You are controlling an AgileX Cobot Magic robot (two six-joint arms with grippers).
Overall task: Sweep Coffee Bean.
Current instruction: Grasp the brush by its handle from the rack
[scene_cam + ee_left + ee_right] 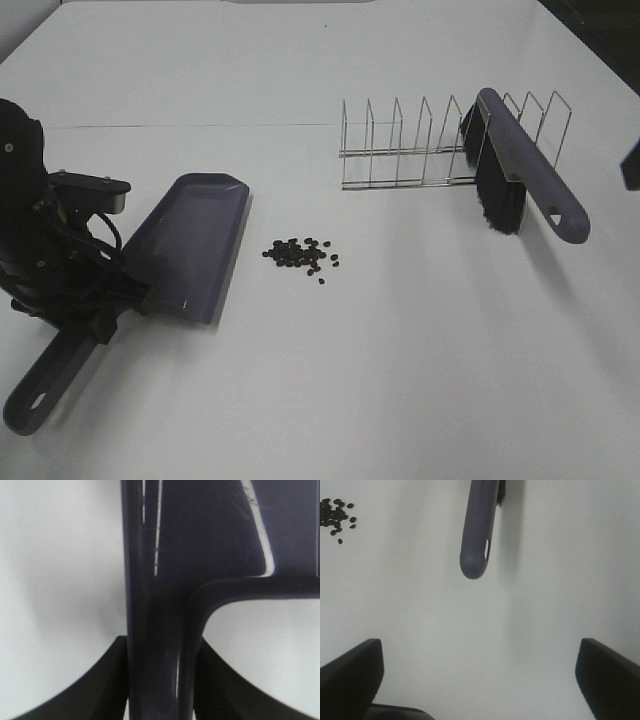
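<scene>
A small pile of dark coffee beans (302,253) lies on the white table (420,380); it also shows in the right wrist view (337,515). The grey-purple dustpan (190,245) lies left of the beans, its mouth facing away from me. My left gripper (105,310) is shut on the dustpan's handle (155,680), with a finger (107,685) on each side. The grey-purple brush (520,165) with black bristles leans on a wire rack. My right gripper (480,680) is open and empty above the table, short of the brush handle's end (477,530).
The wire rack (400,150) stands behind and to the right of the beans, holding the brush at its right end. A dark part of the right arm (632,165) shows at the right edge. White table lies between the beans and the brush.
</scene>
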